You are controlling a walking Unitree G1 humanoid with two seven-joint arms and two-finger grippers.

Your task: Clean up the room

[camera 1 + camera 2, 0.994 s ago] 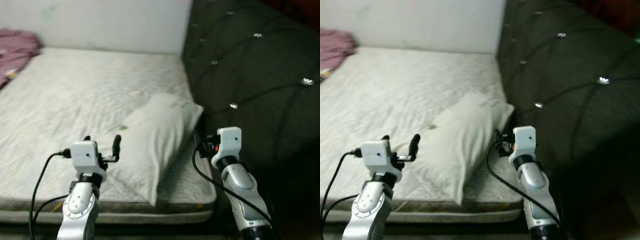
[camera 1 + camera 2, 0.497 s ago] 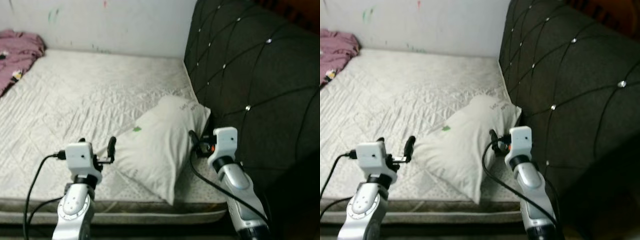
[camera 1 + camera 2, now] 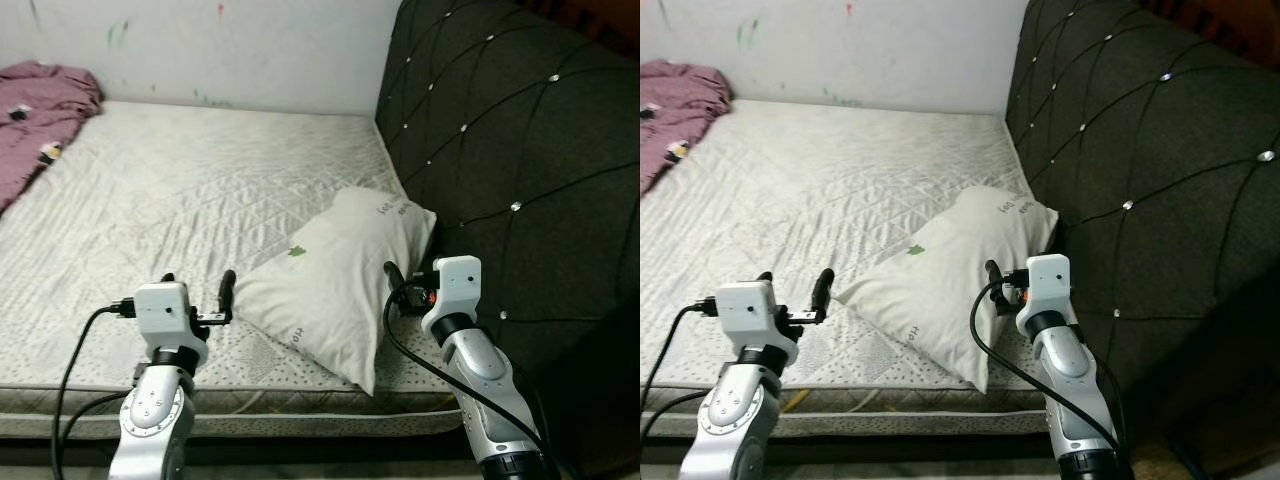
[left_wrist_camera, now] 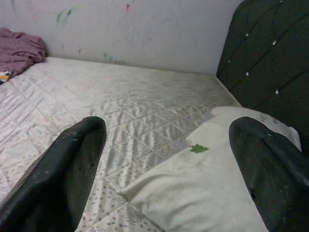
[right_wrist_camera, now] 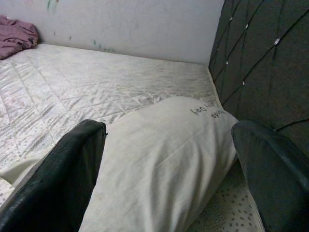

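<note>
Pillow (image 3: 335,281): lies askew at the mattress's (image 3: 180,200) near right, beside the dark headboard (image 3: 510,150).
Left gripper (image 3: 196,293): fingers spread, nothing held, near pillow's left corner.
Right gripper (image 5: 164,159): fingers spread, nothing held, at pillow's right edge.
Pink blanket (image 3: 40,105): far left.

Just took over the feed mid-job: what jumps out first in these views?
A white pillow lies askew on the bare quilted mattress, its far end against the dark tufted headboard on the robot's right. The left gripper and right gripper hover open at its near end, one to each side. A crumpled purple blanket sits at the far left corner.
</note>
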